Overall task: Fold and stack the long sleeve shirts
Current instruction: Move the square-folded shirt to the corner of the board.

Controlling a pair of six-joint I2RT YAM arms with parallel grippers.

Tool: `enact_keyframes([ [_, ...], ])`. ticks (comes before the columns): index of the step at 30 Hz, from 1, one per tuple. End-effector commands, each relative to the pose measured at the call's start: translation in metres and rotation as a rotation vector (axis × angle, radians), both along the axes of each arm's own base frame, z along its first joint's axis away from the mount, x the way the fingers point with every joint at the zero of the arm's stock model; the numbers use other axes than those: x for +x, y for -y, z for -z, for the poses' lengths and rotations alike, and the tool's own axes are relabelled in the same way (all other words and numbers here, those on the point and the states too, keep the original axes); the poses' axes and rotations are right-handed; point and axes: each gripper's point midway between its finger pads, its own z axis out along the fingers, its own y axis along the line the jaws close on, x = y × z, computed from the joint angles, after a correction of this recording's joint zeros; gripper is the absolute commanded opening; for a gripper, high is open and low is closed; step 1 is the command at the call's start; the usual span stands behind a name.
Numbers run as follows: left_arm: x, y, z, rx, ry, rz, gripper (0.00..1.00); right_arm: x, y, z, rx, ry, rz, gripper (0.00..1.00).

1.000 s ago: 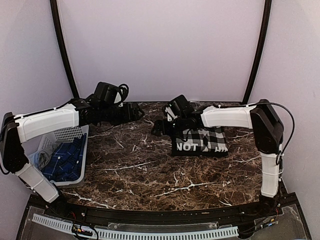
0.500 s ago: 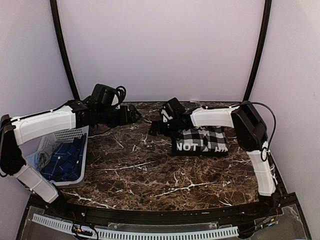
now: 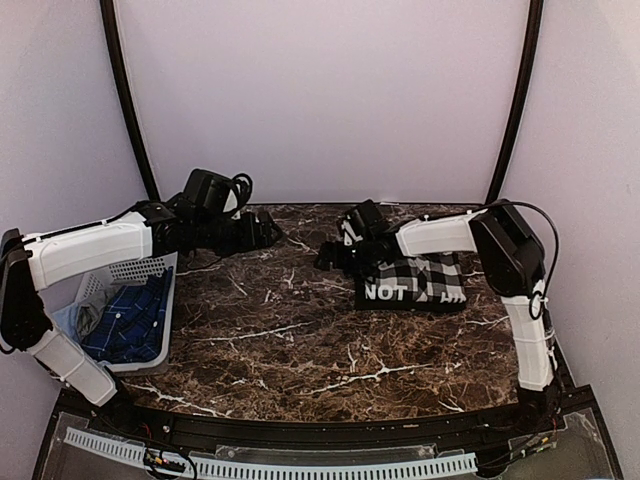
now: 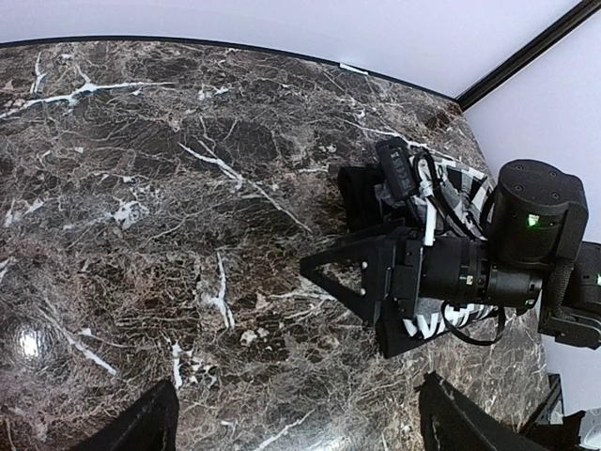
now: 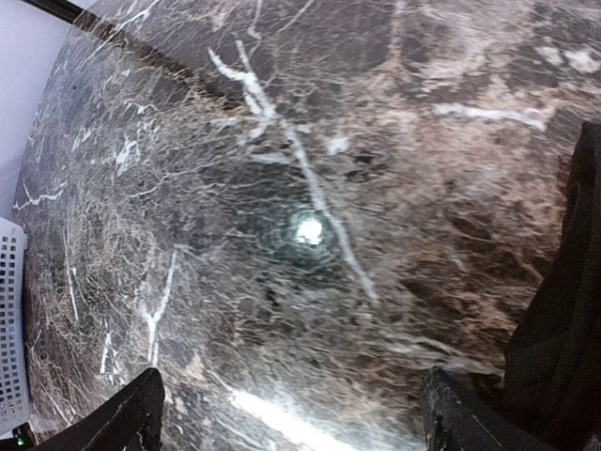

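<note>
A folded black-and-white check shirt (image 3: 418,280) with white letters on a black band lies on the marble table at the right. My right gripper (image 3: 333,256) is open and empty just left of the shirt's left edge, pointing left, with its wrist over the shirt. In the right wrist view (image 5: 296,418) the jaws are spread over bare marble, and the shirt's dark edge (image 5: 563,319) is at the right. My left gripper (image 3: 272,232) is open and empty over the back-left table. Its wrist view (image 4: 300,427) shows the right gripper (image 4: 343,272) and the shirt (image 4: 441,324) ahead.
A white perforated basket (image 3: 140,267) stands at the left table edge with blue patterned cloth (image 3: 130,318) inside; its corner shows in the right wrist view (image 5: 7,319). The brown marble table (image 3: 300,340) is backed by walls and two black posts.
My right arm has swung a little to the right, and the folded shirt has shifted slightly right with it. My left arm drew back slightly a second ago, then held still.
</note>
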Motion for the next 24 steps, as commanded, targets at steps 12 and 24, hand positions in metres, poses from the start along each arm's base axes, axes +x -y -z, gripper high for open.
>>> enact_keyframes([
  [12,-0.002,0.005,0.005,-0.025,-0.032,0.021,0.87,-0.006,0.11,0.024,-0.123,-0.08,0.11,0.91],
  [24,-0.002,0.004,0.009,-0.019,-0.041,0.019,0.87,-0.006,0.175,0.025,-0.138,-0.093,0.2,0.91],
])
